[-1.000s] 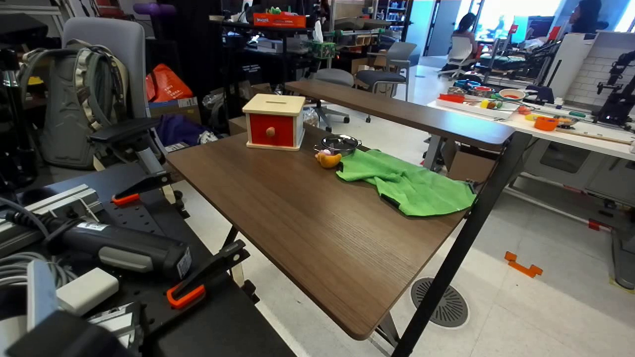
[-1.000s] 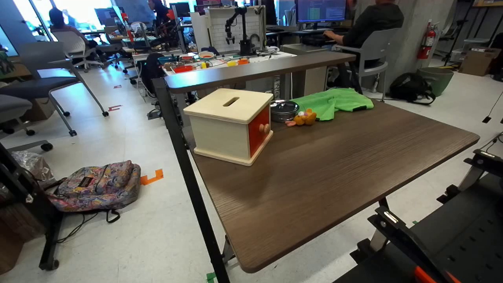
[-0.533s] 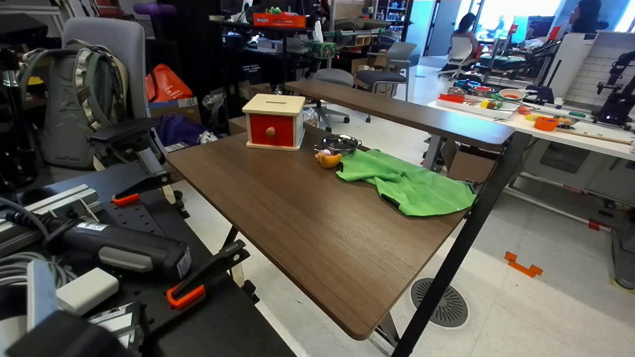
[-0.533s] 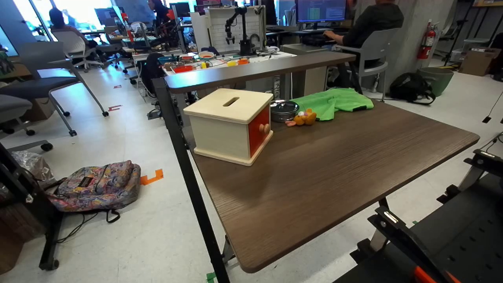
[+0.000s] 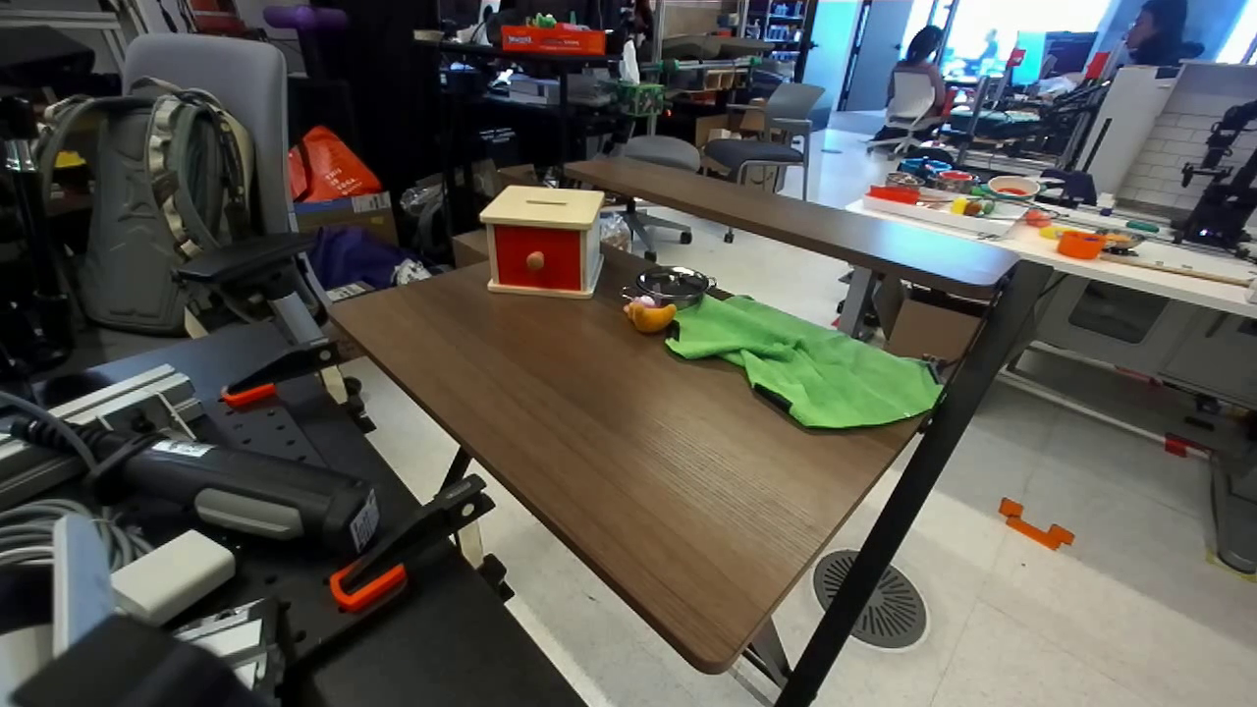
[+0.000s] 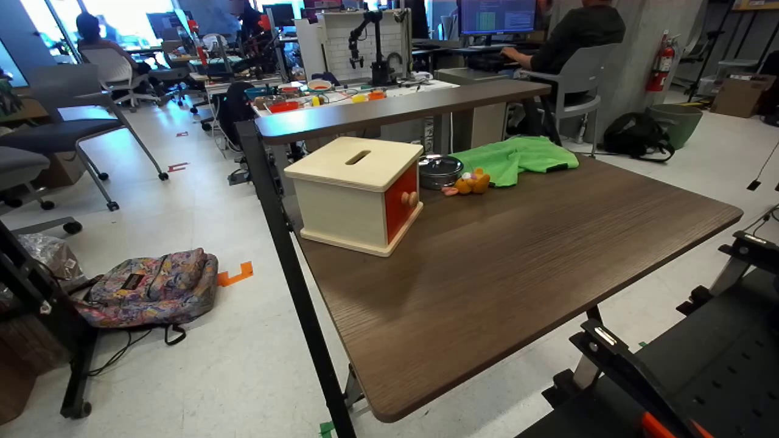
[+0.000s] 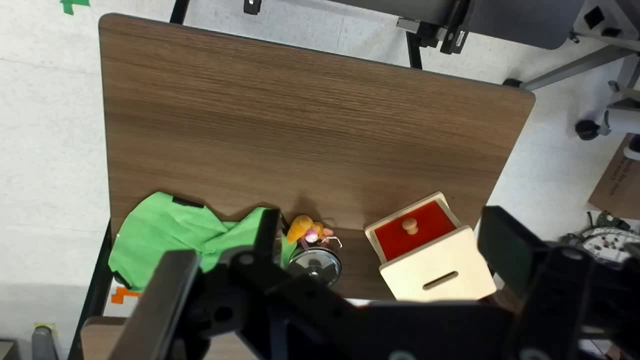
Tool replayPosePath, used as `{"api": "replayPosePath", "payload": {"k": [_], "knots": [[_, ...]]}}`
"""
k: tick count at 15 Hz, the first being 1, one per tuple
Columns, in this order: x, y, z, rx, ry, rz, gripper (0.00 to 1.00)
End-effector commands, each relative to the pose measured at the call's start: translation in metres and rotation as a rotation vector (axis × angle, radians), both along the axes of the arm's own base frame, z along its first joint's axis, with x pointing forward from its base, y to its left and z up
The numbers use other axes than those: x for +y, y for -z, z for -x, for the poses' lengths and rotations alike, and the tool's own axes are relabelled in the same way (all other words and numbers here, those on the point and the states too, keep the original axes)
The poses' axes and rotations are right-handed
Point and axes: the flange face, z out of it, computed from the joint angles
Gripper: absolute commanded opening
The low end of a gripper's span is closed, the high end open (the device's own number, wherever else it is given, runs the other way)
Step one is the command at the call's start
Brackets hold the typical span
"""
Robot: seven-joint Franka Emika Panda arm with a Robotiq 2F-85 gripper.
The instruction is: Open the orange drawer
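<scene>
At the left of my wrist view, a crumpled bright green cloth (image 7: 165, 230) lies on a brown wood-grain table (image 7: 320, 125). One dark finger (image 7: 155, 305) of my gripper (image 7: 370, 230) covers part of it. To the right, a small orange toy (image 7: 300, 228) with pink and white parts sits just beside a metal pot (image 7: 325, 265) with a shiny lid; the cloth comes close to both, and I cannot tell whether it touches them. Further right is the orange drawer (image 7: 424, 234), set in a pale wooden box (image 7: 440, 275) with a slot in its top. The drawer is closed, its red-orange front bearing one round wooden knob (image 7: 410, 226). At far right, my other finger (image 7: 510, 250) shows just past the box. The gripper is spread wide, holds nothing, and hangs above the table, well apart from the drawer. In both exterior views the box stands upright on the table. From left to right in an exterior view: a patterned backpack (image 6: 158, 289) on the floor, the box near the table's left end, a lit monitor (image 6: 496, 16), and a person (image 6: 572, 52) in a dark top, seated.
</scene>
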Motion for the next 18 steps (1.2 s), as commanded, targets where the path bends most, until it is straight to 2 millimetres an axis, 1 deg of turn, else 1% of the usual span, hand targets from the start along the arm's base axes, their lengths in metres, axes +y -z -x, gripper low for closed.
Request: {"api": "replayPosePath", "payload": {"k": [1,4,8,10,12,13,14,16,18], "knots": [[-0.016,0.037,-0.043,0.077,-0.029,0.014,1.0],[-0.018,0.078,-0.07,0.171,-0.09,0.021,1.0],[-0.008,0.125,-0.106,0.272,-0.172,0.035,1.0],[0.002,0.146,-0.125,0.315,-0.196,0.042,1.0],[0.011,0.16,-0.139,0.329,-0.22,0.057,1.0],[0.011,0.165,-0.145,0.299,-0.203,0.068,1.0],[0.013,0.161,-0.128,0.314,-0.201,0.068,1.0],[0.015,0.17,-0.139,0.317,-0.207,0.072,1.0],[0.013,0.171,-0.141,0.316,-0.203,0.072,1.0]]}}
